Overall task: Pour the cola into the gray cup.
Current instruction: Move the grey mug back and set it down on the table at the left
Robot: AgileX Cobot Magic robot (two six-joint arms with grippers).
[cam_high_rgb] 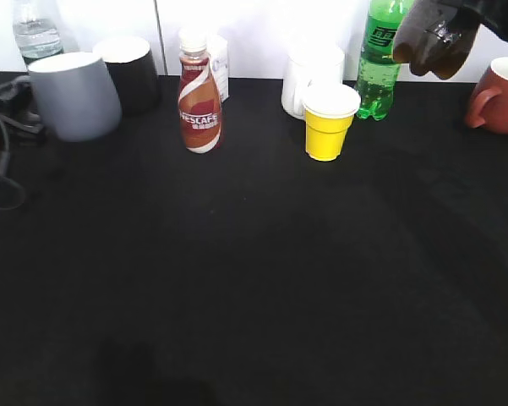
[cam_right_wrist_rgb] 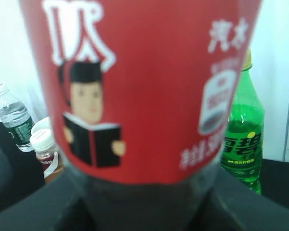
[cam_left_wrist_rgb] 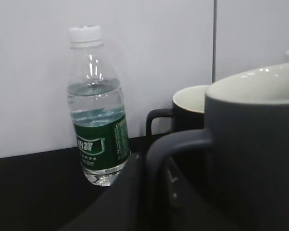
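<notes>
Your right pincer (cam_right_wrist_rgb: 144,211) is gripping the cola (cam_high_rgb: 435,42) — lifted clear, far right of the gray cup (cam_high_rgb: 74,93); left pincer is gripping the cup's handle.

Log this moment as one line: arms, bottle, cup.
right gripper: holds cola lifted, far right | left gripper: holds gray cup handle | cup: far left, upright | pour: not begun

The back row is crowded by the Nescafe bottle (cam_high_rgb: 199,101), yellow cup (cam_high_rgb: 329,122) and green bottle (cam_high_rgb: 379,59); the surface (cam_high_rgb: 254,288) in front is left open.

yellow cup (cam_high_rgb: 330,123) beside green soda bottle (cam_high_rgb: 379,63)
</notes>
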